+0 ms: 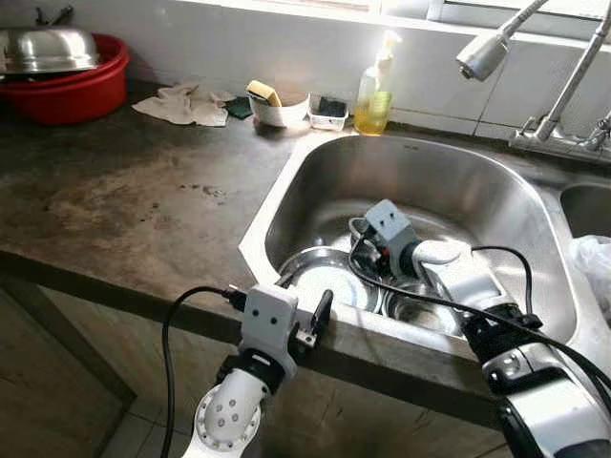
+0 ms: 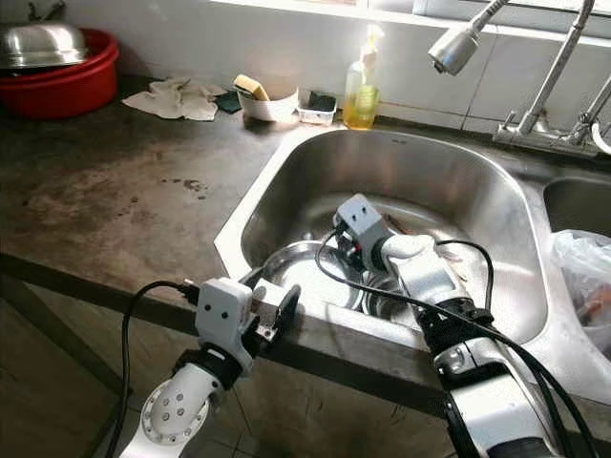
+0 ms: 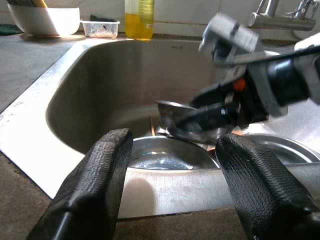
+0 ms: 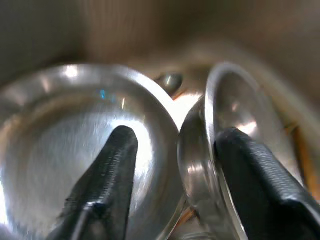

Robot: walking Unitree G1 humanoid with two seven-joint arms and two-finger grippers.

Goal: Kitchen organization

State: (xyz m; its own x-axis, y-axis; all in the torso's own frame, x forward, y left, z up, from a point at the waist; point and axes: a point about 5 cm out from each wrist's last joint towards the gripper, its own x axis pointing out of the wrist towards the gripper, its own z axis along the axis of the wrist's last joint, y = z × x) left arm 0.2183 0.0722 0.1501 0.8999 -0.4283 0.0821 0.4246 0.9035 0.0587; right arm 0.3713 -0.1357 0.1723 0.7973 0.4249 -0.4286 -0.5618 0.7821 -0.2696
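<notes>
The steel sink (image 1: 315,162) holds a large steel plate (image 1: 329,277), and a small steel bowl (image 4: 200,150) leans tilted against it. My right gripper (image 4: 172,137) reaches down into the basin. It is open, with one finger over the plate and the other inside the bowl, so the bowl's rim stands between them. In the left wrist view the bowl (image 3: 172,107) sits at the tips of the right gripper (image 3: 185,117). My left gripper (image 1: 320,305) is open and holds nothing. It is at the counter's front edge, pointing into the sink. A second steel dish (image 1: 410,310) lies under the right arm.
Behind the sink stand a yellow soap bottle (image 1: 374,91), a white bowl with a sponge (image 1: 279,107) and a small tub (image 1: 329,113). A cloth (image 1: 186,103) and a red basin under a steel lid (image 1: 67,91) sit far left. Faucet (image 1: 563,86) and sprayer (image 1: 482,55) overhang at right, beside a plastic bag (image 1: 594,262).
</notes>
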